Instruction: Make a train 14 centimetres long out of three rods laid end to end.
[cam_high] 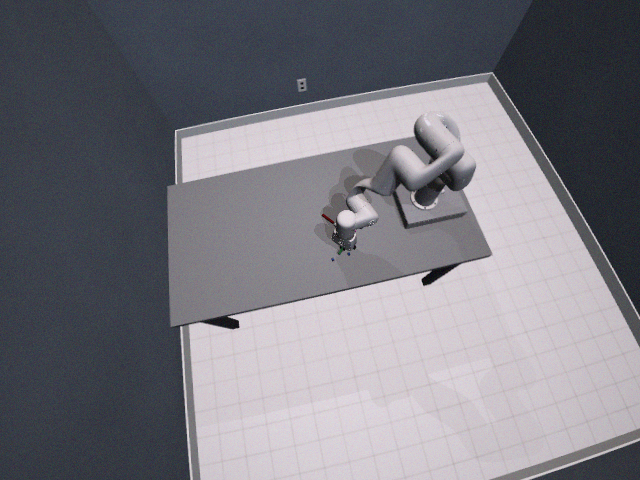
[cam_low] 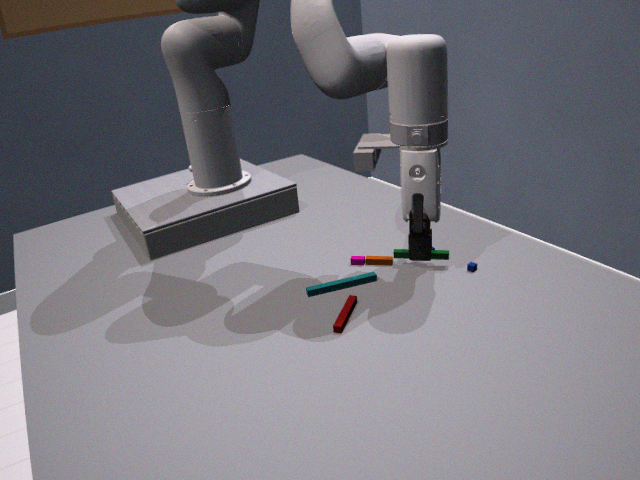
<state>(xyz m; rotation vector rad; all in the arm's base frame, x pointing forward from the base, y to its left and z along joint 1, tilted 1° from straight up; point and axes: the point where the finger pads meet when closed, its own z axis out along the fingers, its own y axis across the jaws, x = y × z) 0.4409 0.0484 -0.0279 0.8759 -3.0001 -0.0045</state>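
Observation:
My gripper points straight down and is shut on the middle of a green rod. It holds the rod level at or just above the table. A magenta rod and an orange rod lie end to end to the left of it. The green rod lies in line with them, with a small gap after the orange rod's right end. In the top view the gripper sits over these rods, and only a bit of the green rod shows.
A turquoise rod and a red rod lie in front of the line. A blue cube lies to the right; a second blue cube shows beside the gripper. The arm's base plate stands at the back left.

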